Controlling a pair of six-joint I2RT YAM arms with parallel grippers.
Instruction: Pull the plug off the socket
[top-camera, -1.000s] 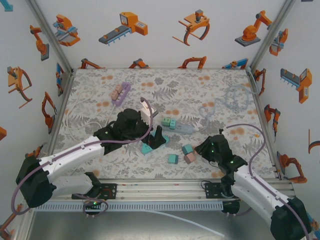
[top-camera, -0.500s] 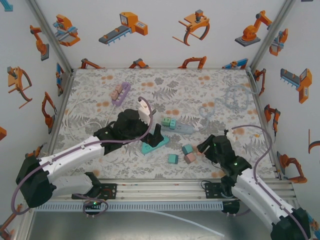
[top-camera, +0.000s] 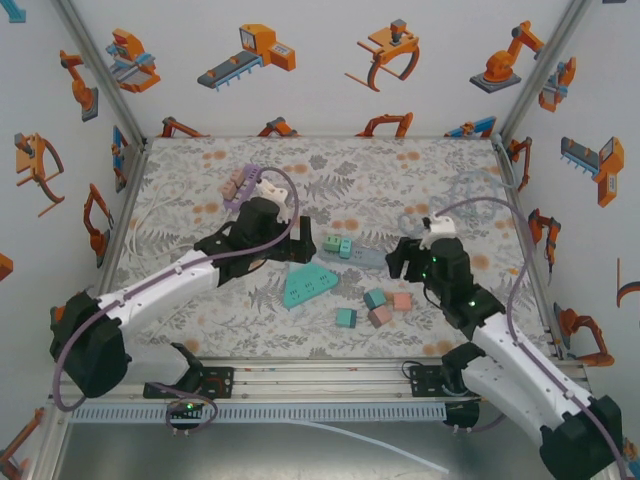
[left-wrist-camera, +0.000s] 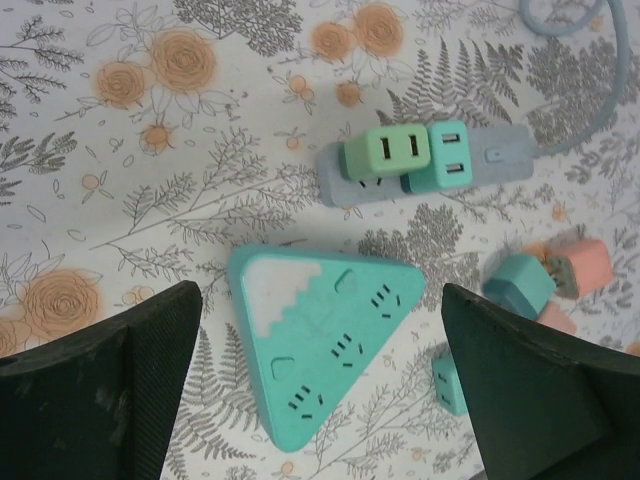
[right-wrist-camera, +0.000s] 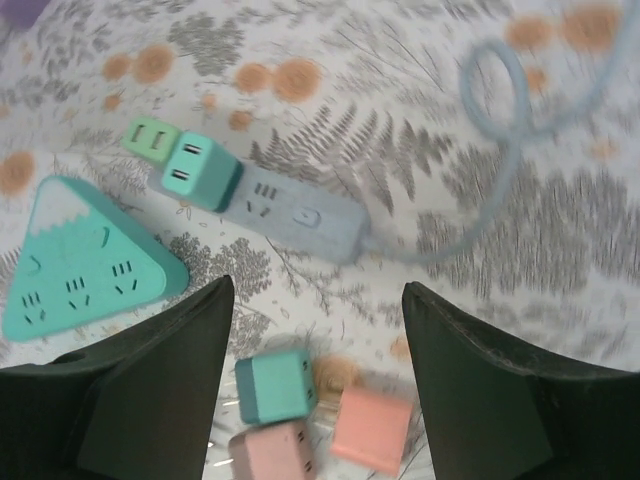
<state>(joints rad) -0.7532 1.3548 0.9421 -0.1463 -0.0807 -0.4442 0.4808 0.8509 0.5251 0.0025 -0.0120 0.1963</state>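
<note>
A teal triangular socket (top-camera: 308, 284) lies flat on the mat with no plug in it, also in the left wrist view (left-wrist-camera: 320, 340). My left gripper (left-wrist-camera: 320, 400) hangs open above it, holding nothing; from above it (top-camera: 275, 240) sits back-left of the socket. A salmon plug (top-camera: 402, 301) lies loose beside a teal plug (right-wrist-camera: 275, 385) and a pink plug (right-wrist-camera: 270, 450). My right gripper (right-wrist-camera: 315, 390) is open over them with nothing held, and shows from above too (top-camera: 410, 270). The salmon plug (right-wrist-camera: 370, 428) looks blurred.
A grey-blue power strip (top-camera: 365, 257) carries a green plug (left-wrist-camera: 388, 152) and a teal plug (left-wrist-camera: 445, 155), and its cable (right-wrist-camera: 500, 90) loops to the back right. Another small teal plug (top-camera: 346, 318) lies near the front. A purple strip with pink plugs (top-camera: 243, 185) sits back left.
My right gripper opened, left the salmon plug beside the loose plugs and pulled up and back. My left gripper moved back from the triangular socket, which now lies flat.
</note>
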